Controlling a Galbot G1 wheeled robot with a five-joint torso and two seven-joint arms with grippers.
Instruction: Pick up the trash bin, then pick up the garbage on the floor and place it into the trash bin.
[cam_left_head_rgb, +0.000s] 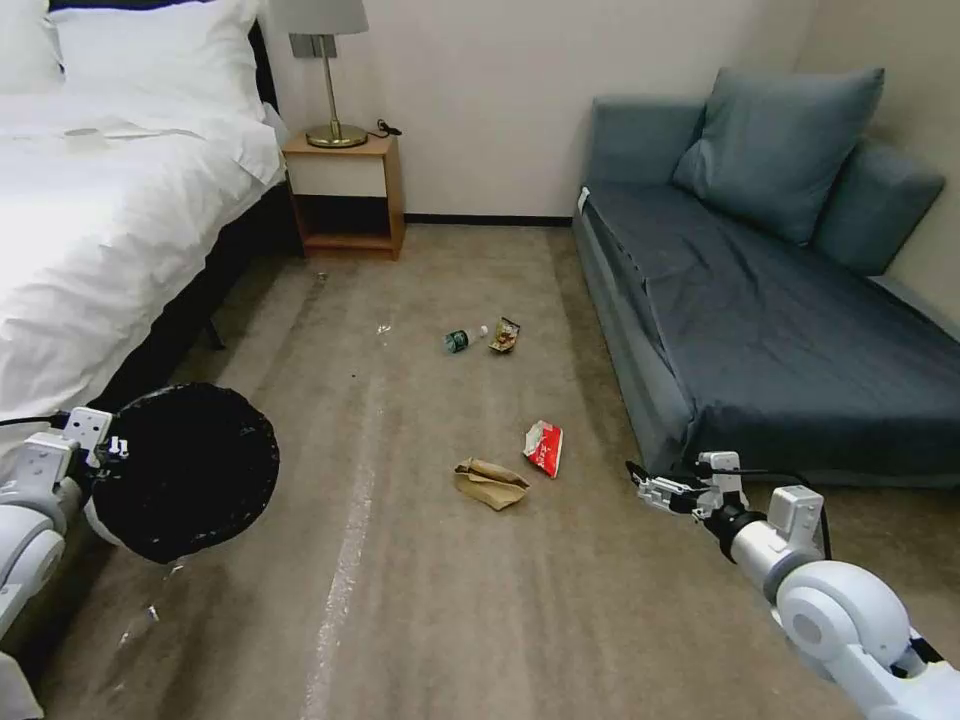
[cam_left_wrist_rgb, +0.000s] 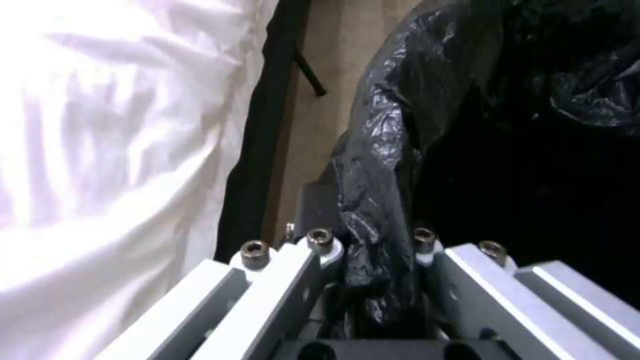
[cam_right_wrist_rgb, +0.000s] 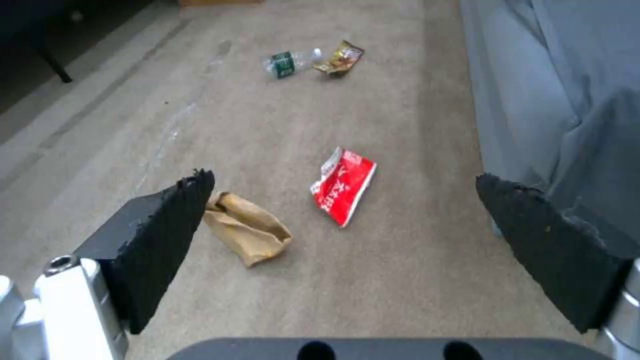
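Currently gripping trash bin (cam_left_head_rgb: 190, 470) rim with left gripper (cam_left_wrist_rgb: 373, 260), fingers (cam_left_wrist_rgb: 313, 280) clamped on black liner, beside bed (cam_left_head_rgb: 110, 220). Hovering right gripper (cam_right_wrist_rgb: 340, 200), fingers (cam_right_wrist_rgb: 167, 225) spread wide, over carpet. Lying ahead: brown paper bag (cam_left_head_rgb: 490, 482), red wrapper (cam_left_head_rgb: 544, 447); farther, bottle (cam_left_head_rgb: 462, 339), snack packet (cam_left_head_rgb: 506, 335).

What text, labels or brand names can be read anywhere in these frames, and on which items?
None can be read for certain.
Red-and-white wrapper: white characters, too blurred to read.
Bottle: green label, print too small.
Snack packet: print too small.
Brown paper bag, trash bin: no text visible.
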